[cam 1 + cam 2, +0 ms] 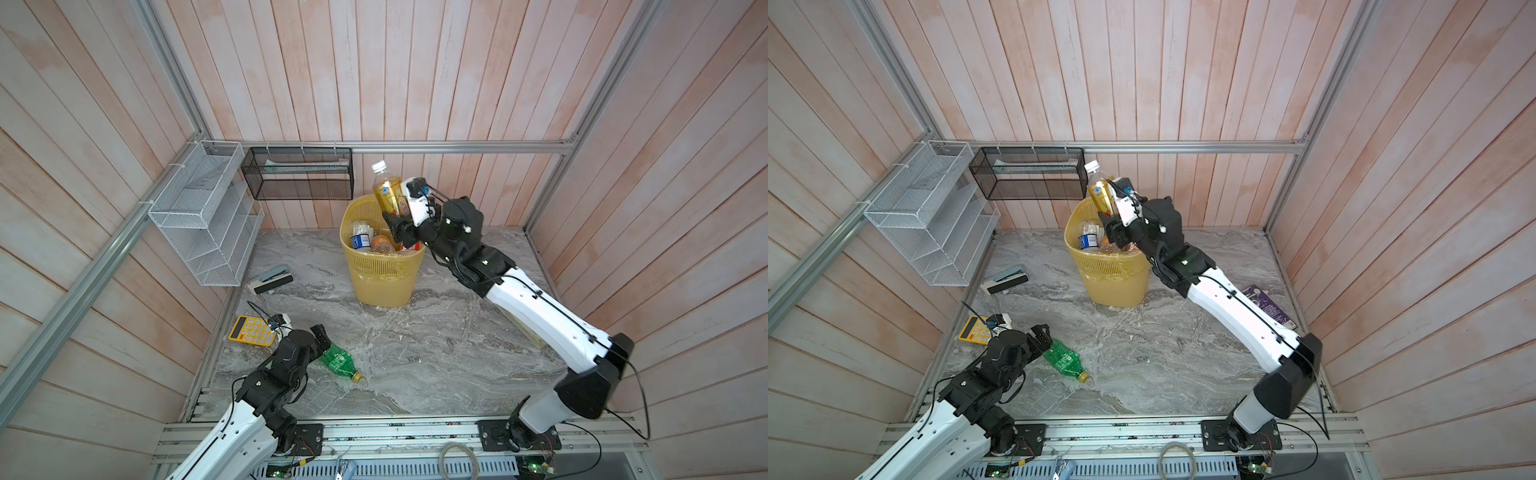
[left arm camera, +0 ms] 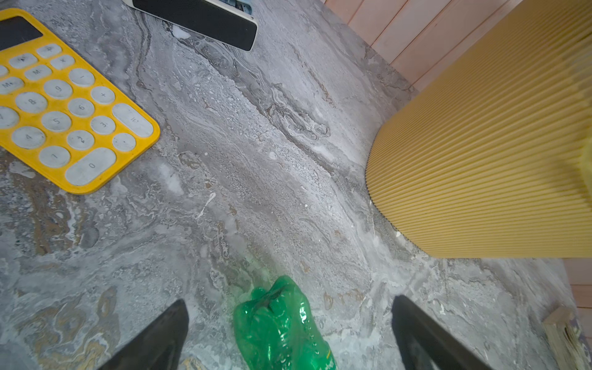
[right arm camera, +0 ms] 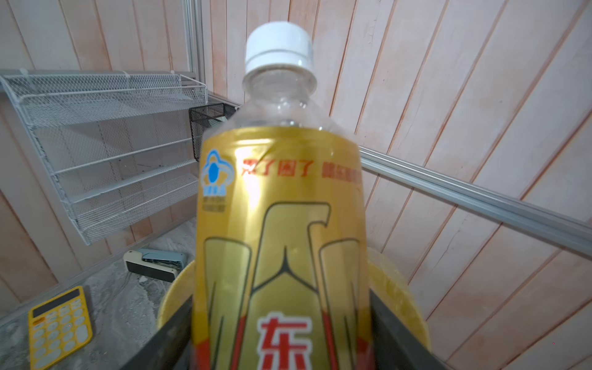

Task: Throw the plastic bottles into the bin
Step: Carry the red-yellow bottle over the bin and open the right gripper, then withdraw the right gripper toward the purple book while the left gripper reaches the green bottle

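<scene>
A clear bottle with a gold label and white cap (image 1: 386, 191) (image 1: 1100, 191) (image 3: 282, 208) stands tilted, cap up, over the yellow bin (image 1: 382, 282) (image 1: 1113, 282) (image 3: 394, 288). My right gripper (image 1: 399, 212) (image 1: 1115, 216) (image 3: 281, 298) has a finger against each side of this bottle, above the rim. Several bottles (image 1: 365, 241) (image 1: 1090, 239) lie inside the bin. A crushed green bottle (image 1: 341, 361) (image 1: 1064, 360) (image 2: 278, 330) lies on the marble floor at the front left. My left gripper (image 1: 323, 340) (image 1: 1043, 336) (image 2: 290, 301) is open, its fingers wide on either side of the green bottle's base without touching it.
A yellow calculator (image 1: 252, 331) (image 2: 64, 105) lies left of the left gripper, and a stapler (image 1: 270, 280) farther back. A white wire rack (image 1: 203, 224) and a black mesh rack (image 1: 299, 172) hang on the walls. A purple book (image 1: 1268, 305) lies under the right arm.
</scene>
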You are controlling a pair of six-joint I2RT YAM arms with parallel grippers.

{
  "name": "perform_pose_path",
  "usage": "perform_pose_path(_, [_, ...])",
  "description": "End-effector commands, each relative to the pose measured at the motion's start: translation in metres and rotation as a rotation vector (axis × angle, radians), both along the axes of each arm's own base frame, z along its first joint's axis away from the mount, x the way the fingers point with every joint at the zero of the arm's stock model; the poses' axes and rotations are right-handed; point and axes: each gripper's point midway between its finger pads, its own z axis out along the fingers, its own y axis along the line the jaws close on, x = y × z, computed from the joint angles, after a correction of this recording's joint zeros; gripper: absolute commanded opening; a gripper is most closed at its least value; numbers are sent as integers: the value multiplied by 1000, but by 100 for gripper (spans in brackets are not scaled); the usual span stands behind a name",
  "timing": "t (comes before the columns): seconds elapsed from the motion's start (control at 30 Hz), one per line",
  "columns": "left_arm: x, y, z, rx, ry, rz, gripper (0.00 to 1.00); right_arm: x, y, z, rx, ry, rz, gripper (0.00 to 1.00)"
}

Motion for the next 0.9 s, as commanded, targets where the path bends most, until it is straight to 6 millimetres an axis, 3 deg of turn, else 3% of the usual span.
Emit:
perform_pose_path(0.0, [1, 1, 13, 11, -10, -5, 100, 3, -13, -17, -109, 69, -25, 85])
perform_pose_path(0.2, [-2, 2, 14, 6, -18, -9, 100, -5, -46, -14, -104, 48, -117, 94])
perform_pose_path(0.37, [-3, 0, 13, -1, -10, -15, 100, -18, -68, -7, -69, 33, -140, 96])
perform_pose_path(0.47, [-6, -2, 8, -26, 12, -15, 100, -22, -83, -16, -60, 42, -180, 96])
perform_pose_path(0.67, [-18, -18, -16, -134, 96, -21, 100, -35, -122, -57, -23, 85, -251, 96])
perform_pose_path(0.7, [-21, -23, -19, -146, 105, -30, 100, -37, -129, -77, -33, 116, -260, 96])
perform_pose_path(0.87, [-34, -41, -30, -172, 133, -36, 100, -53, -162, -127, -11, 192, -319, 96])
